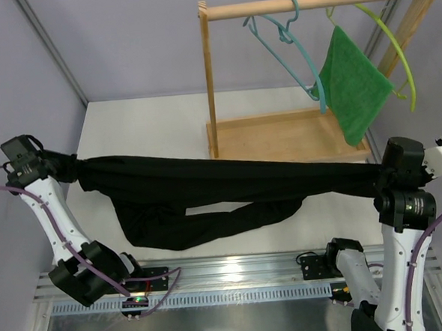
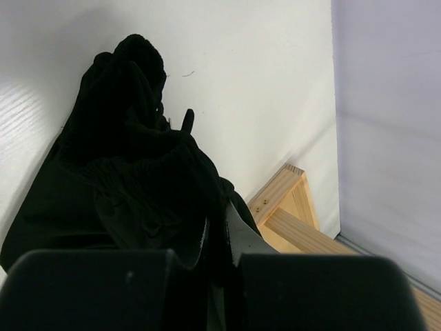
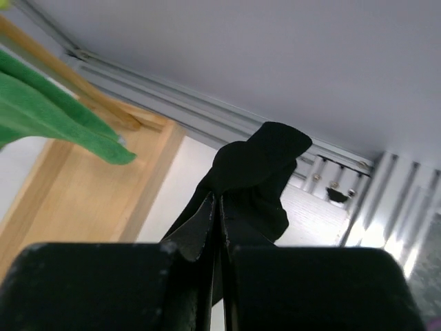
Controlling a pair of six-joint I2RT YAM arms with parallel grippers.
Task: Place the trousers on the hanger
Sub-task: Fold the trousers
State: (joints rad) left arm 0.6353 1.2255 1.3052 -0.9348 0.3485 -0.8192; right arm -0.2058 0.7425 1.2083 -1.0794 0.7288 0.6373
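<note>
The black trousers (image 1: 222,182) hang stretched between my two grippers above the table, with one leg sagging in a loop (image 1: 202,225) below. My left gripper (image 1: 69,169) is shut on the trousers' left end (image 2: 131,172). My right gripper (image 1: 381,177) is shut on their right end (image 3: 258,172). The teal-blue hanger (image 1: 289,49) hangs by its hook on the wooden rail (image 1: 308,1) at the back, apart from the trousers and above them.
A wooden rack with a post (image 1: 209,84) and a base tray (image 1: 279,136) stands at the back right; its base also shows in the left wrist view (image 2: 289,207). A green cloth (image 1: 353,82) hangs on a yellow-green hanger (image 1: 393,42) beside the teal one.
</note>
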